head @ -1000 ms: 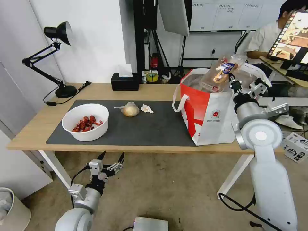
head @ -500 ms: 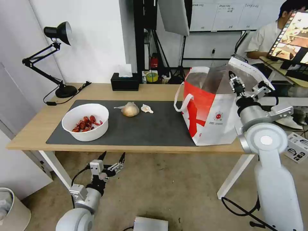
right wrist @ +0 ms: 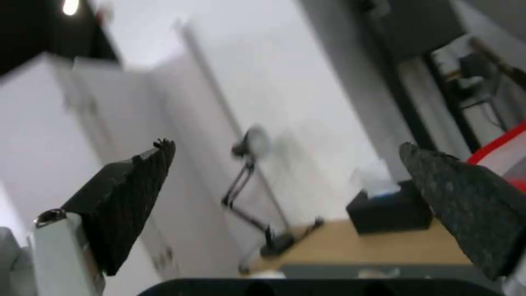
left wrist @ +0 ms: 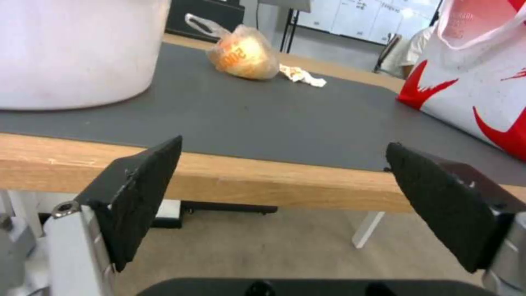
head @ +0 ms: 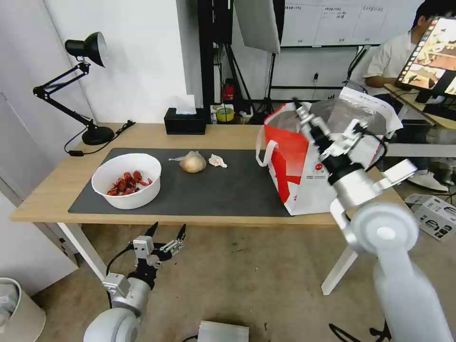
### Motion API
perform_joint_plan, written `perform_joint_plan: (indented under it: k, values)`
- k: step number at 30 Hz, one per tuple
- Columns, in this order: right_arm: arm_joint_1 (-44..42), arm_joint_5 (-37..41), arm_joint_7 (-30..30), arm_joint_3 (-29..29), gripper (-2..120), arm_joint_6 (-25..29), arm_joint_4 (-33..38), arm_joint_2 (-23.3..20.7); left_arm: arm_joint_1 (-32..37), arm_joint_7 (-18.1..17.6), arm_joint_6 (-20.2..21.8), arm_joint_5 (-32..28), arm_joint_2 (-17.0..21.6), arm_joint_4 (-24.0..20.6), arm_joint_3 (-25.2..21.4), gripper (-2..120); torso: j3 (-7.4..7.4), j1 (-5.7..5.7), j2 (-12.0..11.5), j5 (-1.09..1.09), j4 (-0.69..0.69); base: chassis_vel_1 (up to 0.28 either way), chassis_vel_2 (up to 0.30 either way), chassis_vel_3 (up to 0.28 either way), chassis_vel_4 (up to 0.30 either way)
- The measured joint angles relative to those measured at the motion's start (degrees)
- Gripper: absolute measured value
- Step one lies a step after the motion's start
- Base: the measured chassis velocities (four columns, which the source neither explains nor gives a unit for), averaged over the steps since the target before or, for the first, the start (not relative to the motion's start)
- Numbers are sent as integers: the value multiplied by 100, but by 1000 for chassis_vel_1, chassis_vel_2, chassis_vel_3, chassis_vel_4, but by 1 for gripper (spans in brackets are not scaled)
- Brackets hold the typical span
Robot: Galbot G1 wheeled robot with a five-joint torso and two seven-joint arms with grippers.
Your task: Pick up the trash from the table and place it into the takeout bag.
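Head view puts our right claw (head: 316, 124) spread and empty at the rim of the takeout bag (head: 304, 175), at the desk's (head: 228, 135) right end. Trash lies on the mat (head: 228, 187), leftward of that claw: crumpled tissue (head: 217, 161), knotted bag (head: 192, 162) beside it, then the bowl of crayfish shells (head: 126, 180). Our left claw (head: 165, 234) hangs spread and empty below the desk's front edge, nearer the bowl. We cannot see inside the takeout bag.

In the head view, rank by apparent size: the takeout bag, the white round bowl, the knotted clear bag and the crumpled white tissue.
1. Boxy white-and-red takeout bag
2. White round bowl of red shells
3. Knotted clear bag
4. Crumpled white tissue
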Motion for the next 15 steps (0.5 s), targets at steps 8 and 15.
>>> perform_joint_plan:
  k: [8, 15]
  values:
    - [-1061, -2044, -164, 138, 100, -239, 357, -414, -163, -1, -97, 54, 68, 14, 102, 100, 0, -1, 0, 1, -4, 0, 0, 0, 0]
    - [-1834, -3690, 244, 359, 100, -182, 490, -524, -75, -32, -340, 273, 54, -48, 1, 100, 0, 0, 0, 1, -1, 0, 0, 0, 0]
